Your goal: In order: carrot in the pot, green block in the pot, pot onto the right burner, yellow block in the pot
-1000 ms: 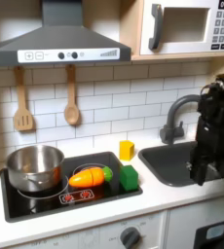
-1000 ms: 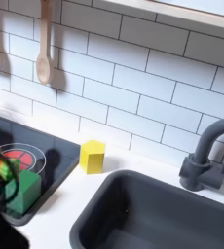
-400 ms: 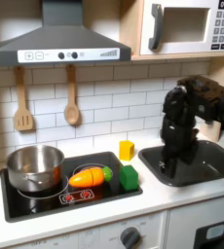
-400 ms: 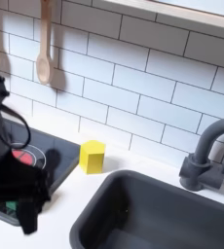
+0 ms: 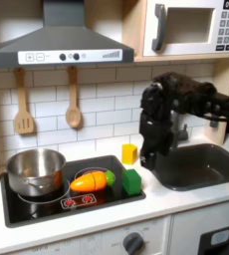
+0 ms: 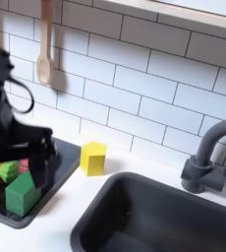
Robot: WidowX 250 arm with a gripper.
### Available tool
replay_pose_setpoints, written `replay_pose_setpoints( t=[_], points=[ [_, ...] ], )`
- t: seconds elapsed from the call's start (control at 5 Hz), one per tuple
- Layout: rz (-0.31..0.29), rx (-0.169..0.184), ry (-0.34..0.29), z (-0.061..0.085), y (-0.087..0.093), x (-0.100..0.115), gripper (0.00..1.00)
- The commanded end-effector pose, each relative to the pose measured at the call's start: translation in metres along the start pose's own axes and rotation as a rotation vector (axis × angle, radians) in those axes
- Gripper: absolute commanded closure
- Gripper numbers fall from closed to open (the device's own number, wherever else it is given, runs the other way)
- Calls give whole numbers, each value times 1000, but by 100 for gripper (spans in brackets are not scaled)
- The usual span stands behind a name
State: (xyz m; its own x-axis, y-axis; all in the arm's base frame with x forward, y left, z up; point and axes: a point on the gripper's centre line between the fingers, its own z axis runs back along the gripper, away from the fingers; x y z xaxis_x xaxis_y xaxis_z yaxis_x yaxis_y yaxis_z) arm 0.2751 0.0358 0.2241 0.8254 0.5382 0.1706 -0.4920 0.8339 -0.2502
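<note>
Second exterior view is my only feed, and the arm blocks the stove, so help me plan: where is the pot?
Observer: The pot sits on the cooktop, at the first exterior view's left.
Operator: Is the carrot in it?
Observer: No. The carrot lies on the cooktop between the pot and the green block, leafy end toward the block.
Operator: And the gripper?
Observer: The gripper hangs between the yellow block and the sink; it is open.
</note>
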Motion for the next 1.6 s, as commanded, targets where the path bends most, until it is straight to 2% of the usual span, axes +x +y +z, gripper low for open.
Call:
replay_pose_setpoints(
  t=[0.0,0.2,0.4,0.6,0.8,1.0,1.2,1.4],
  points=[
    [215,67,-106,-12,0,47,0],
    [344,110,-144,-21,14,54,0],
    [470,164,-178,-22,31,55,0],
    [582,203,-178,-26,42,47,0],
    [760,245,-146,-29,59,39,0],
    [784,250,-134,-31,66,44,0],
    [788,259,-148,-30,72,51,0],
    [773,261,-145,-37,71,67,0]
  ],
)
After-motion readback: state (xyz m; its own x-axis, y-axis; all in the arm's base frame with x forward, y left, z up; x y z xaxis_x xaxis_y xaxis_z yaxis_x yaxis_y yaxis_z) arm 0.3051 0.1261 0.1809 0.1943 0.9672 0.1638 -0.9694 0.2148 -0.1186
